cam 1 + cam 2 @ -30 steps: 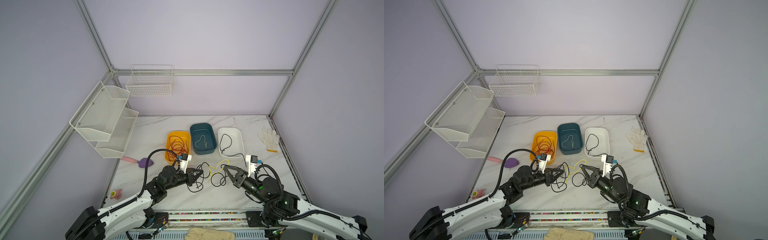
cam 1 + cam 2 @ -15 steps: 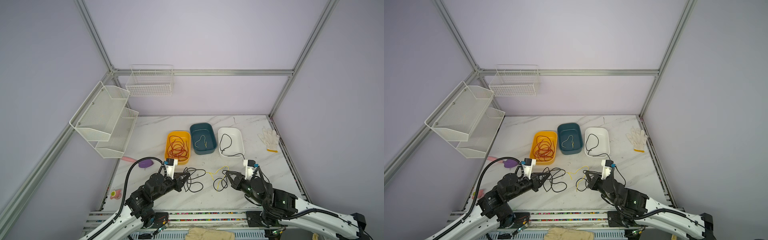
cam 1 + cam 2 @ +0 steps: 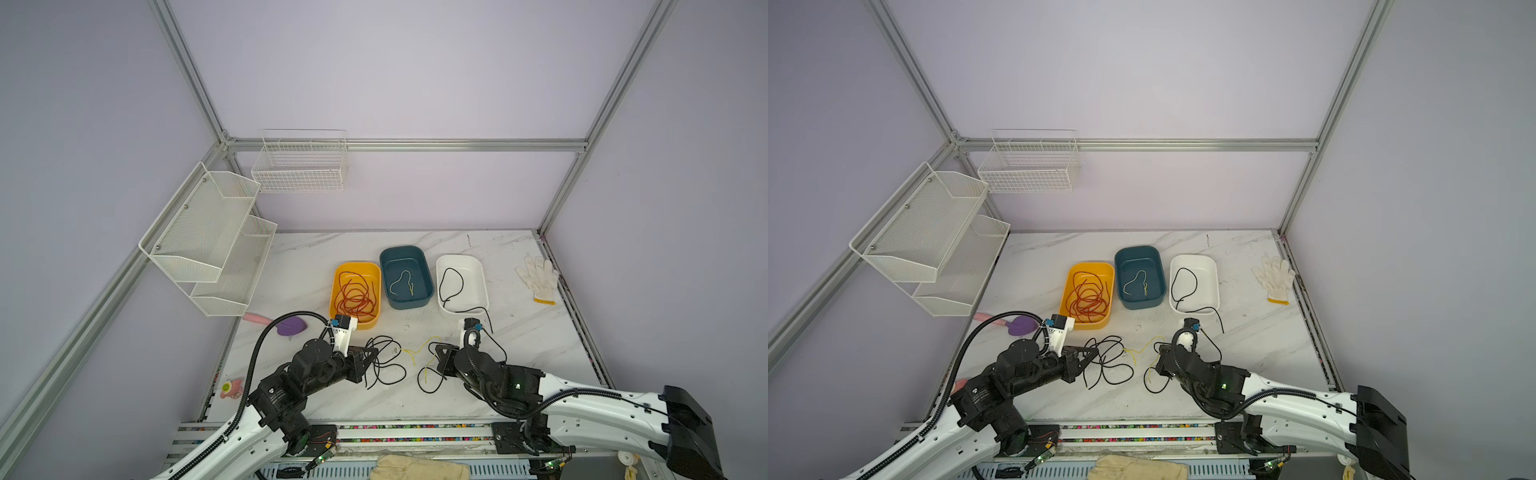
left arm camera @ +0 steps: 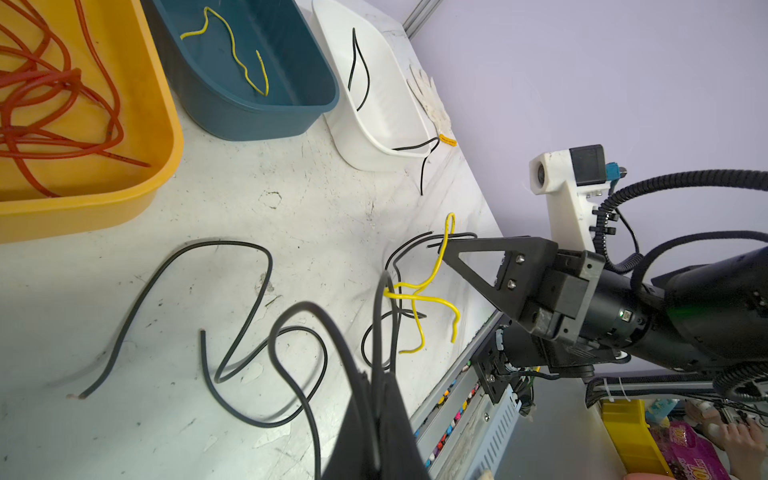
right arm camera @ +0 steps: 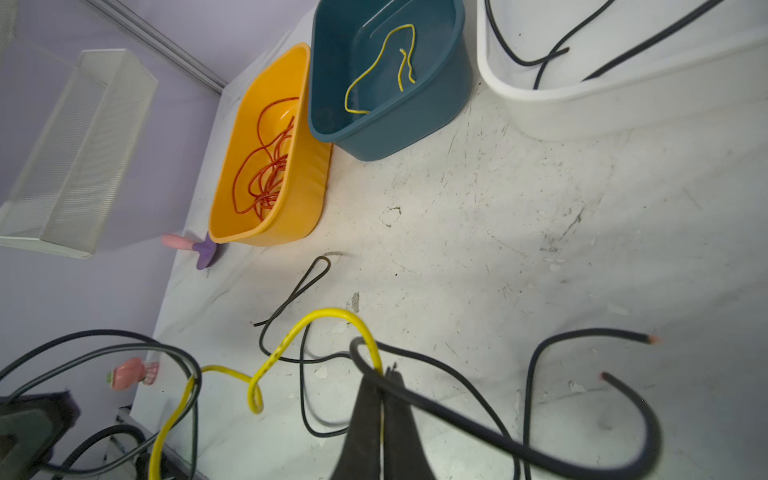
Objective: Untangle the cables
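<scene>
**Cables: knot at front ctr of table, pinched from both sides**

The cables (image 3: pixel 390 365) are seen as a loose knot of black and yellow strands on the marble table (image 3: pixel 519 353), near its front edge, btwn the two grippers.

Far left, a mesh shelf (image 3: pixel 208 245) is fixed to the wall. A small pink toy (image 3: pixel 232 387) and a purple scoop (image 3: pixel 291 326) w/ pink handle are laid along the table's left edge.

Next, a yellow bin (image 3: pixel 368 323) is filled w/ coiled red-orange cables (image 3: pixel 355 297).

In front of it, the left gripper (image 3: pixel 371 354) is held low over the table. Its jaws are clenched on a black cable (image 4: pixel 376 316), which is looped back down into the pile.

A teal bin (image 3: pixel 409 303) is set just right of the yellow one, w/ one short yellow strand (image 3: pixel 401 280) inside.

Right of the knot, the right gripper (image 3: pixel 437 353) is clamped on a yellow cable (image 5: pixel 332 311). A black strand is crossed over its tips; whether that one is pinched too can't be told.

The yellow cable is strung btwn the grippers and is crossed w/ the black loops.

Behind, a white bin (image 3: pixel 469 282) is set w/ a black loop (image 3: pixel 441 286) inside, its tail draped over the front rim.

Far right, a white glove (image 3: pixel 538 276) is laid by the table's edge.
</scene>
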Action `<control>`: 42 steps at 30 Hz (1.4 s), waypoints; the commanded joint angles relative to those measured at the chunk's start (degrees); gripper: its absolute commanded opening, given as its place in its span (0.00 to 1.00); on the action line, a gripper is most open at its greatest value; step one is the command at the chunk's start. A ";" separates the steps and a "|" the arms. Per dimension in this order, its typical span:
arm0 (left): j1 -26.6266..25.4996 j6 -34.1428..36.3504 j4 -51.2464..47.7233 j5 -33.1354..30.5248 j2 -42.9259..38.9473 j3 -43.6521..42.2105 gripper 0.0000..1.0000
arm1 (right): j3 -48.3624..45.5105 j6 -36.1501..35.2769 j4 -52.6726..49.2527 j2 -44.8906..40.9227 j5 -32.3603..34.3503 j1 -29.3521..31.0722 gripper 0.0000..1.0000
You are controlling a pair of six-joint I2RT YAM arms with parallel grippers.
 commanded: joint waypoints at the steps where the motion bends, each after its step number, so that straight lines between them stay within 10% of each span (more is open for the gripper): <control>1: 0.38 -0.41 1.05 -2.78 -3.31 8.99 0.00 | 0.68 -1.53 0.37 2.78 3.84 -0.43 0.00; 4: 0.42 -0.47 -0.73 -5.63 -6.28 11.23 0.00 | -0.97 -2.26 2.17 2.86 3.25 -0.78 0.02; 15: 0.42 -3.66 1.25 -6.11 -5.71 18.20 0.00 | -6.00 -9.52 12.95 -1.89 -7.11 -1.33 0.70; 29: 0.38 3.94 -11.60 -19.21 -1.42 35.19 0.00 | -9.37 -11.31 21.31 5.47 -10.21 -1.33 0.78; 42: 0.44 11.68 -21.13 -22.18 6.48 41.41 0.00 | -11.62 -14.37 19.05 -4.74 -14.93 -1.33 0.86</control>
